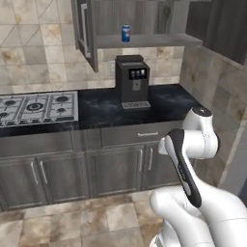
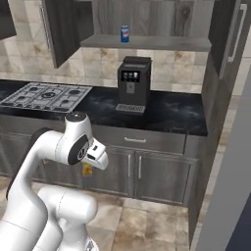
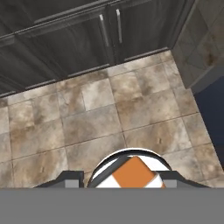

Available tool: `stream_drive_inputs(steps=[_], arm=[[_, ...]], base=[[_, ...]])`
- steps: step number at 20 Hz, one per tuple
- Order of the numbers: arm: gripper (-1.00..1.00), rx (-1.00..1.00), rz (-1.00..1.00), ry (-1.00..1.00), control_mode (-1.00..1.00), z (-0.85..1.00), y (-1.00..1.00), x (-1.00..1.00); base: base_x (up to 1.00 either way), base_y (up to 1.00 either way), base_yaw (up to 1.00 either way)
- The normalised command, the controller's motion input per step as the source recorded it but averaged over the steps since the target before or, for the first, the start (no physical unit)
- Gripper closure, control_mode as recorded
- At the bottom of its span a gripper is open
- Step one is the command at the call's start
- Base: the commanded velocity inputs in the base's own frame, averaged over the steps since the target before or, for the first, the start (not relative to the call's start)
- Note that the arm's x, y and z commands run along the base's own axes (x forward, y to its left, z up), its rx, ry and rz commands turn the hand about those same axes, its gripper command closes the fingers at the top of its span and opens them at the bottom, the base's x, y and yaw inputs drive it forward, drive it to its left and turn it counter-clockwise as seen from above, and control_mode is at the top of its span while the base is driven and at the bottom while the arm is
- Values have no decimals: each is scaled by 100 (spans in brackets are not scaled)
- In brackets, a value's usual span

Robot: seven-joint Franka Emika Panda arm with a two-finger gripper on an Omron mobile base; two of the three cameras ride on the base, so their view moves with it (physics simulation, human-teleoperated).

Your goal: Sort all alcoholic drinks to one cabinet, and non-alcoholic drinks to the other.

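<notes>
Grey wood-grain cabinet door stands swung open at the upper left of the left base view, and just to its right, on the open cabinet's shelf, the blue soda can stands upright above the black coffee machine — one non-alcoholic drink looks already put away. Further right in the right base view, the second cabinet shows its long pale handle, its door swung open.

The orange-yellow carton sits at the bottom of the hand view between the gripper's dark finger tips, which are closed in on it; a small yellow patch under the folded arm in the right base view agrees. The hand points down at the tiled floor, low before the base cupboards — well below and apart from the shelf.

Judged from this, the carton has yet to join the can. The green bottle and the pale bottle are nowhere to be made out, so their sorting cannot be judged.
</notes>
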Motion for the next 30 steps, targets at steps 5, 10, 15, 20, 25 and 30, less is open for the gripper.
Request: stream_drive_inputs(steps=[5,10,15,20,25,30], arm=[[100,0,0,0,100,0,0,0],[100,0,0,0,100,0,0,0],[100,0,0,0,100,0,0,0],[100,0,0,0,100,0,0,0],[100,0,0,0,100,0,0,0],[100,0,0,0,100,0,0,0]], base=[[71,-33,1],[79,-21,0],[56,-22,1],[15,-15,3],[10,-28,2],[38,-38,2]])
